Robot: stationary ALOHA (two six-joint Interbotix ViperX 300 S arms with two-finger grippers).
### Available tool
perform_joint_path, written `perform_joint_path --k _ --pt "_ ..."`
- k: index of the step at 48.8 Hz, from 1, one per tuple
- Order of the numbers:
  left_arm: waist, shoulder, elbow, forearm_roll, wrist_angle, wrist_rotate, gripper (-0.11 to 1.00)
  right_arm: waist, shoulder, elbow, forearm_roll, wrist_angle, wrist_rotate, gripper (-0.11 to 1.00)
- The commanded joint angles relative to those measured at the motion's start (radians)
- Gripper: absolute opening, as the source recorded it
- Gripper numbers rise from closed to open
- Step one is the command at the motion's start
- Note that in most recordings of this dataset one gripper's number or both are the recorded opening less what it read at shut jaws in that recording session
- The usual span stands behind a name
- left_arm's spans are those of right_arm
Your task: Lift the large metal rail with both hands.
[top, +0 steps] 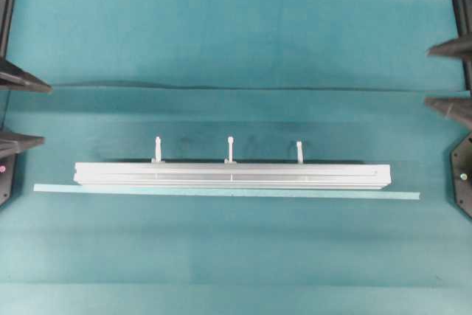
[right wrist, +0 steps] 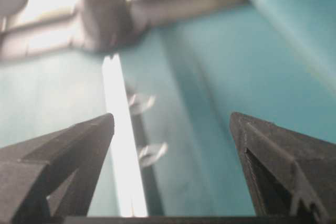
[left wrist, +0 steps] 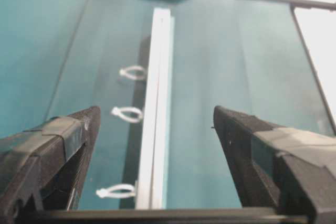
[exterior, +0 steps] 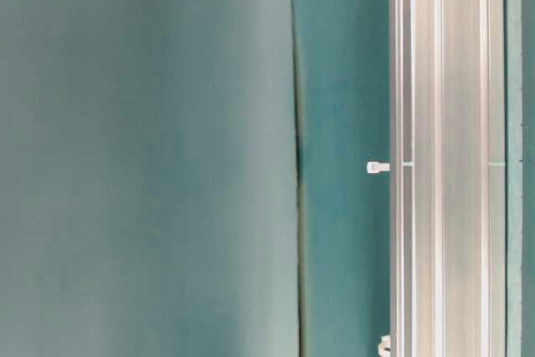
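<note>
The large metal rail [top: 232, 175] lies flat across the middle of the teal table, silver and grooved, with three white zip ties [top: 230, 149] sticking out of its far side. My left gripper [top: 37, 112] stands open at the left edge, well short of the rail's left end. At the right edge my right gripper [top: 435, 77] is open too, apart from the rail's right end. In the left wrist view the rail [left wrist: 157, 103] runs away lengthwise between the spread fingers of the left gripper [left wrist: 155, 114]. The blurred right wrist view shows the rail [right wrist: 118, 129] nearer the left finger of the right gripper [right wrist: 172, 116].
A thin pale tape strip [top: 221, 192] lies along the rail's near side and is longer than it at both ends. A crease [top: 221, 86] crosses the teal cloth behind the rail. The table-level view shows the rail [exterior: 443, 156] and two zip ties, one partly cut off.
</note>
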Motion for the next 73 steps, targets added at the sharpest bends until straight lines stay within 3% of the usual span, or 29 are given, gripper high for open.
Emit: perform_joint_path --k 1,23,37,49,66,73 --pt "0.002 -0.005 -0.003 0.000 -0.012 -0.002 0.93 -0.026 -0.009 -0.002 0.006 -0.015 0.009 0.92" --pt "0.002 0.028 0.051 0.000 -0.097 -0.029 0.93 -0.029 -0.031 0.026 0.052 0.051 0.018 0.92" --pt "0.000 0.017 0.051 0.000 -0.126 -0.078 0.93 -0.037 -0.137 0.064 0.049 0.049 0.106 0.91" --pt "-0.002 0.009 0.064 0.000 -0.149 -0.035 0.93 -0.034 -0.167 0.092 0.054 0.091 0.204 0.84" --pt "0.020 0.011 0.067 0.000 -0.147 -0.057 0.93 -0.023 -0.160 0.100 0.041 0.054 0.184 0.82" --pt "0.020 0.005 0.072 0.000 -0.152 -0.101 0.93 0.014 -0.161 0.100 0.041 0.058 0.129 0.82"
